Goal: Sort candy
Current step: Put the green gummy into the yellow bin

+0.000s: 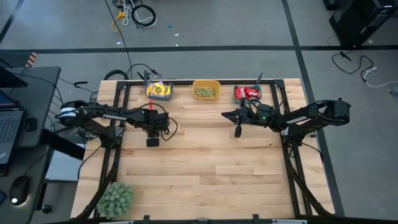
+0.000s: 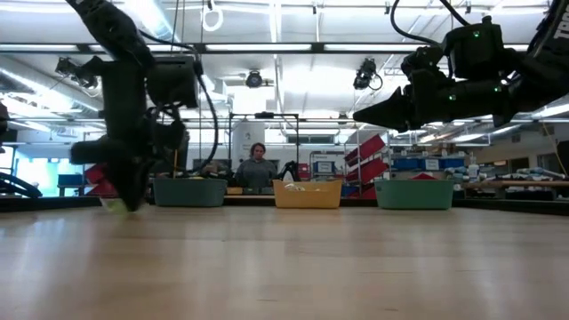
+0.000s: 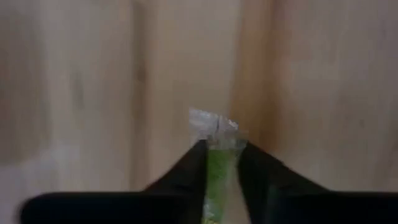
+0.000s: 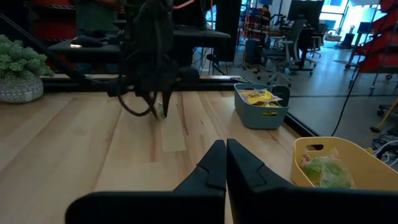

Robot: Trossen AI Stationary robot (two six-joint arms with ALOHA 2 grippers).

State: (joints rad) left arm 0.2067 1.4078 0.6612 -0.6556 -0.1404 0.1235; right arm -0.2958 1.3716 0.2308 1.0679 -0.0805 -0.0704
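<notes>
Spreading under everything is the pale wooden table (image 1: 205, 168), framed by dark rails. On its near left corner, well in front of the left gripper, sits a fuzzy green plant (image 1: 115, 198). Both dark arms reach in from the sides. The left arm (image 1: 106, 115) comes in over the table's left half, and the right arm (image 1: 311, 115) comes in from the right edge.

Along the far edge stand three small bins. The teal bin (image 1: 158, 91) holding yellow packets is just beyond the left gripper. The yellow-orange bin (image 1: 206, 89) holding pale green packets sits between the two grippers, farther back. The second teal bin (image 1: 247, 93), with red packets in it, lies just beyond the right gripper.

The left gripper (image 3: 219, 163) points down at the wood, its fingers (image 3: 193, 165) closing in on either side of a pale green candy (image 3: 217, 149). The packet's crinkled clear end sticks out past the fingertips. It sits right at the table surface, and I cannot tell whether it is lifted clear.

The right gripper (image 4: 224, 163) hangs above the table, well apart from the left one, its fingers pressed together with nothing between them.

Beyond the table a person (image 2: 258, 167) sits at a desk in the room.
</notes>
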